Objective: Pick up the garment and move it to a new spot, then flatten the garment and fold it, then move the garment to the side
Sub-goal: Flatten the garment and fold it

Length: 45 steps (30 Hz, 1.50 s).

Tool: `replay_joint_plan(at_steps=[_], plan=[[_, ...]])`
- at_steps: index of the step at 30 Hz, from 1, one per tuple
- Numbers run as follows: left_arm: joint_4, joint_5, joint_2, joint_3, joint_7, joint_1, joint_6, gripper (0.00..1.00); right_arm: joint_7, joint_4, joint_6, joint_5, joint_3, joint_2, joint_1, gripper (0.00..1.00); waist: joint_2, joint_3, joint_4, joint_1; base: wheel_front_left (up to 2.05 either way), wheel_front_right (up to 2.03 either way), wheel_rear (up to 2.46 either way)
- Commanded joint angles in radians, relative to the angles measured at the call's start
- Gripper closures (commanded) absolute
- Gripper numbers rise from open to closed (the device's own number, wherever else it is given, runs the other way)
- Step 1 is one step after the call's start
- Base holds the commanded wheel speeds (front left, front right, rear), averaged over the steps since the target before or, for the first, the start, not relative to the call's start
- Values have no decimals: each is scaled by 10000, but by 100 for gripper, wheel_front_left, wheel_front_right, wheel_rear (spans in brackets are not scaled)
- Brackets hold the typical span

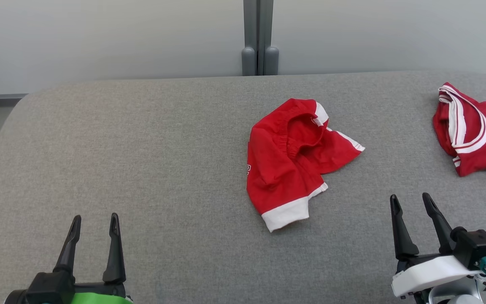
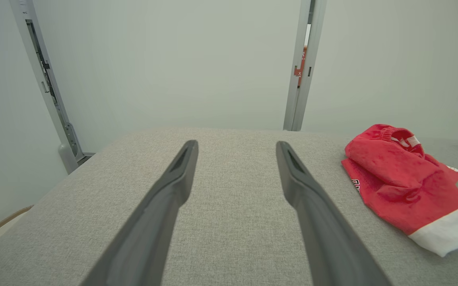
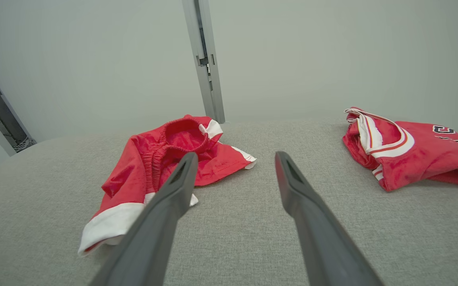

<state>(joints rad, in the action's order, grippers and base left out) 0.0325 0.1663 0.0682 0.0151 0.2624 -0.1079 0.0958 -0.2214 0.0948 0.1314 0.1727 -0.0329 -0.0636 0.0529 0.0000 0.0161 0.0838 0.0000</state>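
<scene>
A crumpled red garment (image 1: 289,164) with white hems and an elastic waistband lies right of the middle of the grey table (image 1: 141,160). In the left wrist view the garment (image 2: 404,186) sits at the right; in the right wrist view the garment (image 3: 165,163) lies left of centre, partly behind one finger. My left gripper (image 1: 95,223) stands open near the front left edge, well away from the cloth. Open too, my right gripper (image 1: 411,202) hovers at the front right, a short way right of the garment and empty.
A second red garment (image 1: 475,131) with white and red striped trim lies at the table's far right edge, also in the right wrist view (image 3: 412,147). A grey post (image 1: 259,38) stands behind the table against a pale wall.
</scene>
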Motion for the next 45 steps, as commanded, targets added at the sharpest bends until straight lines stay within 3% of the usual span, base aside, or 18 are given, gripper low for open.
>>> replay_joint_plan(at_steps=[1, 31, 45], plan=[[13, -72, -40, 31, 29, -22, 31, 0, -12, -79, -16, 18, 8, 2, 90, 0, 0, -14, -2, 0, 0, 0, 0], [143, 17, -115, 124, 30, -49, -115, 0, 185, -505, -16, 52, 129, 112, 504, 0, 0, -133, 67, 0, 0, 0, 0], [223, -23, -143, -58, 28, 492, -172, 0, 293, 975, -16, -154, 1292, -538, -1683, 0, 0, 568, 677, 0, 0, 0, 0]])
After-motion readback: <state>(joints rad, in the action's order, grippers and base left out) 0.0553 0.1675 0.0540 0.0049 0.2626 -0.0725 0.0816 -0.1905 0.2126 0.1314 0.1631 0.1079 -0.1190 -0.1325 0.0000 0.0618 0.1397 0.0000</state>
